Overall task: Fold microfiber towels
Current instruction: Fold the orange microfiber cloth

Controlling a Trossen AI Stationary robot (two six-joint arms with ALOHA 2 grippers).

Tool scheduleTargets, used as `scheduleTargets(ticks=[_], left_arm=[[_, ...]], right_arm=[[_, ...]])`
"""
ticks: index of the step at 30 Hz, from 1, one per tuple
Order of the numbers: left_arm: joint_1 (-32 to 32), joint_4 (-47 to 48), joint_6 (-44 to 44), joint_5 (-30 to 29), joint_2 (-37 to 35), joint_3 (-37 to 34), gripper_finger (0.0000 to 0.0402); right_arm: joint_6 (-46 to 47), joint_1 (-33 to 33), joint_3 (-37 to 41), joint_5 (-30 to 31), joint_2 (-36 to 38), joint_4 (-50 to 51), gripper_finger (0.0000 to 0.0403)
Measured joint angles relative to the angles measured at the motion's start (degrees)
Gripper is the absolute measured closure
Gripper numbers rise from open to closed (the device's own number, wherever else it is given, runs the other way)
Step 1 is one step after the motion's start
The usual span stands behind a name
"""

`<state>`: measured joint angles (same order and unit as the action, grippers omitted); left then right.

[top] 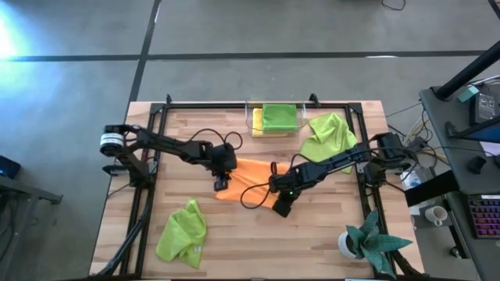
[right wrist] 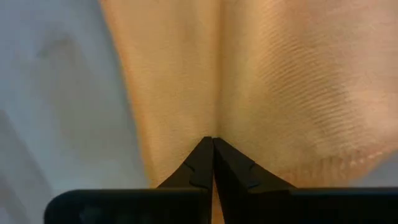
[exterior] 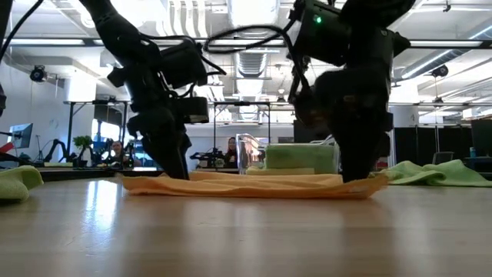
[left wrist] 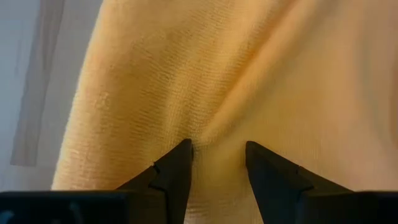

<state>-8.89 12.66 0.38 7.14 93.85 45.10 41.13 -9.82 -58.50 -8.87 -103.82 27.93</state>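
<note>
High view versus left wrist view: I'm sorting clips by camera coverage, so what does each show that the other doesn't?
Only the high view shows the two loose lime green towels, the clear bin, the plant and the right gripper at the orange towel's edge. Only the left wrist view shows the left gripper with its fingers apart, cloth bunched between them. Both show the orange towel.

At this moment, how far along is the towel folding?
Done: a green towel and a yellow one sit in the clear bin. In hand: the orange towel, right tool shut on it, left tool open at its edge. Left: two crumpled lime towels.
</note>
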Motion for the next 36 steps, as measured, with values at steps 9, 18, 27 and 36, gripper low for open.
scheduleTargets(ticks=[9, 18, 27, 36], left_arm=[[1.1, 0.4, -0.1, 0.9, -3.7, 0.8, 0.0263], [1.2, 2.3, -0.7, -5.5, -6.2, 0.9, 0.0263], [1.9, 12.0, -4.5, -6.2, -10.8, 1.1, 0.0263], [2.3, 11.9, -4.6, -6.0, -17.9, 1.1, 0.0263]], right_arm=[[-1.1, 0.1, -1.6, 1.3, 0.2, -1.8, 0.0394], [-0.6, 2.9, -1.7, 2.3, 1.5, -3.3, 0.0394], [3.8, 2.2, -0.6, -0.1, 0.0, -4.2, 0.0394], [5.4, 3.3, -0.3, 5.8, -0.5, 4.2, 0.0394]])
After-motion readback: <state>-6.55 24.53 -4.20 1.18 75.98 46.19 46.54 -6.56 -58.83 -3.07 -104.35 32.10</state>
